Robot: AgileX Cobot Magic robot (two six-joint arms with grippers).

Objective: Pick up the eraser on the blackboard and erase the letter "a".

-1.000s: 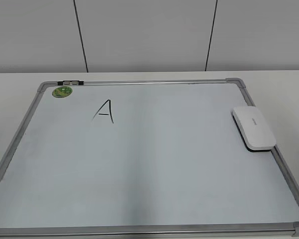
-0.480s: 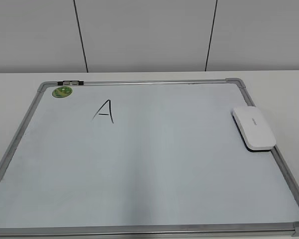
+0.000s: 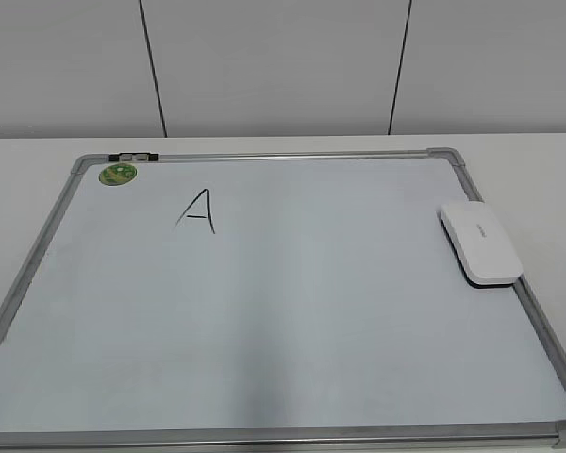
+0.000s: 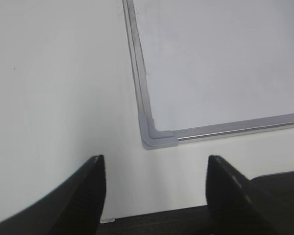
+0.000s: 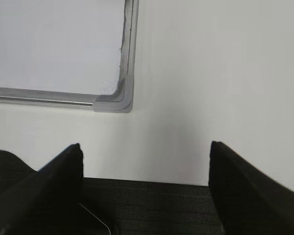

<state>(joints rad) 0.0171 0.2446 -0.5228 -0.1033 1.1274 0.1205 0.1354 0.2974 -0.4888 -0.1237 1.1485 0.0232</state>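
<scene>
The blackboard, really a white dry-erase board in a silver metal frame with grey corner pieces, lies flat on the white bench; taking the board as the landmark, the eraser rests on its right edge, toward the far half, its long side running roughly along the frame and its outer side lying over the metal rail; it is a white rounded block with a dark underside and faint grey lettering on top. In the board's far left corner sits a round green sticker, with a small black-and-silver clip on the top rail just beside it. The only marker writing I can see is a tall angular "A" in black, in the board's far left quarter, below and right of the sticker; I see no small rounded letter anywhere on the surface.

The left hand hangs over bare bench just off the board's near left corner, fingers spread wide with nothing between them; the right hand hangs likewise just off the near right corner, fingers wide apart and holding nothing.
</scene>
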